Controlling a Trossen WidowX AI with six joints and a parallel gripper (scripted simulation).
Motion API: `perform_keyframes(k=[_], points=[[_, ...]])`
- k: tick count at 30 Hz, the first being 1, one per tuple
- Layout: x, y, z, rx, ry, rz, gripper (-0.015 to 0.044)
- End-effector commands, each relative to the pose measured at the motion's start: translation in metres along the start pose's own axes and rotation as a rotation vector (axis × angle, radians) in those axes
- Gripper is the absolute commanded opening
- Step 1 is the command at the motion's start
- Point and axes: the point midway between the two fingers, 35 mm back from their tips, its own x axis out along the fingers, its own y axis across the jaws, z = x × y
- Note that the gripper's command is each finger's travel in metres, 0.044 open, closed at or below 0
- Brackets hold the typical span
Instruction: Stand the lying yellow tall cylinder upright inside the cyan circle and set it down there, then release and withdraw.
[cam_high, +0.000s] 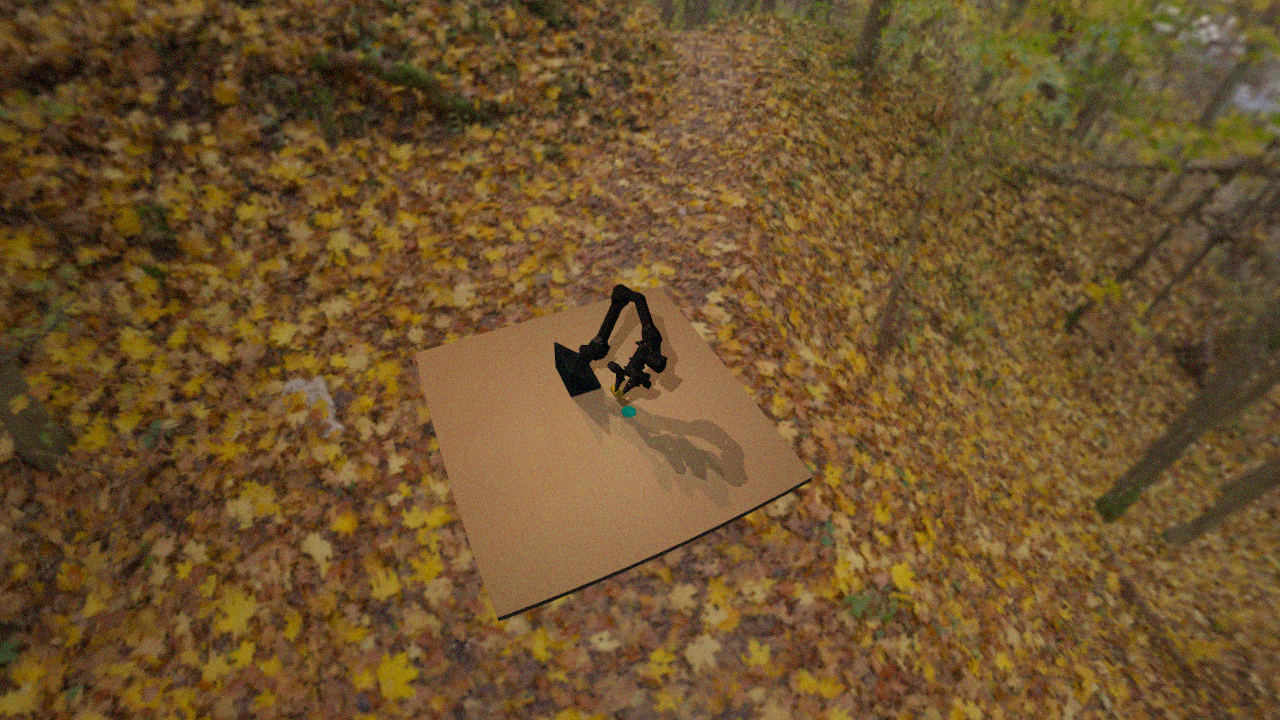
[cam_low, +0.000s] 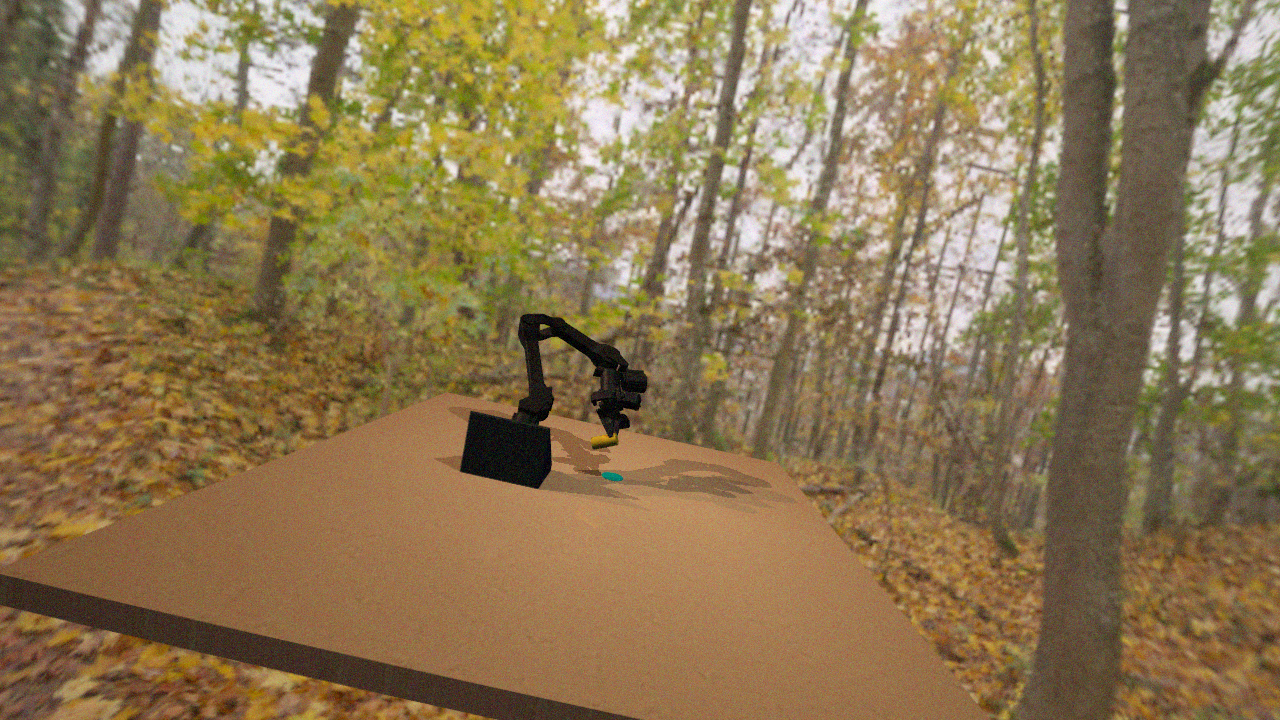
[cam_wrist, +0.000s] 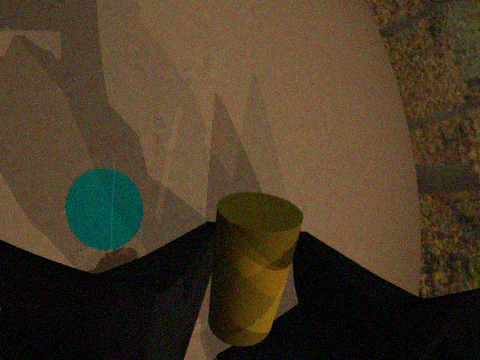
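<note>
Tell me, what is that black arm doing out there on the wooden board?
The black arm's gripper is shut on a yellow cylinder and holds it in the air above the board. The cylinder lies roughly sideways in the grip, not upright. A small cyan circle is marked on the board just below and a little nearer the camera. The cylinder has not reached it yet.

You've got the cylinder (cam_low: 605, 440) lying crosswise between the gripper (cam_low: 609, 430) fingers, up off the table (cam_low: 537, 582). The circle (cam_low: 612, 476) sits on the table below it, slightly nearer. The arm's base block (cam_low: 505, 448) stands left of the circle, close by.
</note>
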Motion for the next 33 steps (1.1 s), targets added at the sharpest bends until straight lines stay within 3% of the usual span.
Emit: perform_keyframes(k=[1, 33], points=[[0.0013, -0.0013, -0.0011, 0.004, -0.018, -0.011, 0.0105], [-0.0004, 0.0007, 0.0021, 0.039, -0.21, -0.041, 0.0105]])
